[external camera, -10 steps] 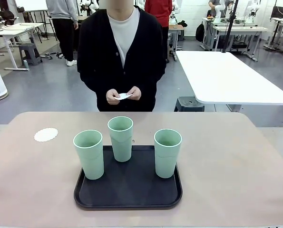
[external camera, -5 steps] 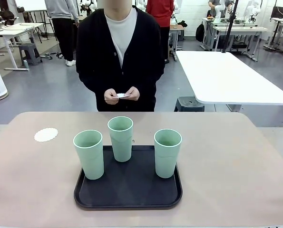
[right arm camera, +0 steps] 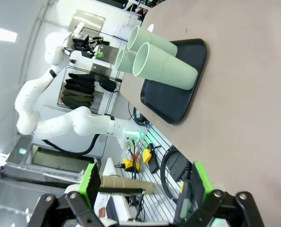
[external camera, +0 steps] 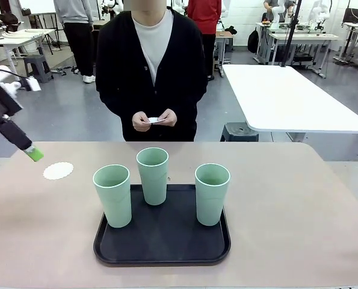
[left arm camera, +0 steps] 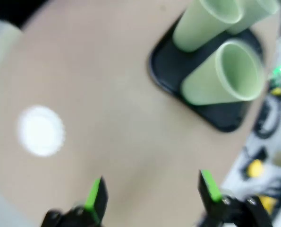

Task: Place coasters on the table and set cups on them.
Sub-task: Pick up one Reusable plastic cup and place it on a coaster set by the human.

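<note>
Three mint-green cups (external camera: 113,195) (external camera: 153,176) (external camera: 212,194) stand upright on a black tray (external camera: 162,238) on the tan table (external camera: 287,198). One white scalloped coaster (external camera: 58,170) lies on the table left of the tray. My left gripper (external camera: 33,153) hovers open well above and left of that coaster. In the blurred left wrist view the coaster (left arm camera: 41,131) lies ahead of the open left gripper (left arm camera: 152,189), with the cups (left arm camera: 225,75) on the tray (left arm camera: 225,118) to the right. My right gripper (right arm camera: 144,182) is open and empty, well off from the cups (right arm camera: 166,66).
A person stands at the far side, both hands holding a thin white disc (external camera: 156,120) at waist height. A white rectangular table (external camera: 287,96) stands behind on the right. Bare tabletop lies to either side of the tray.
My left arm has come into the front view from the left and now hangs over the table's left end near the coaster. Cups, tray and the person's hands stay put.
</note>
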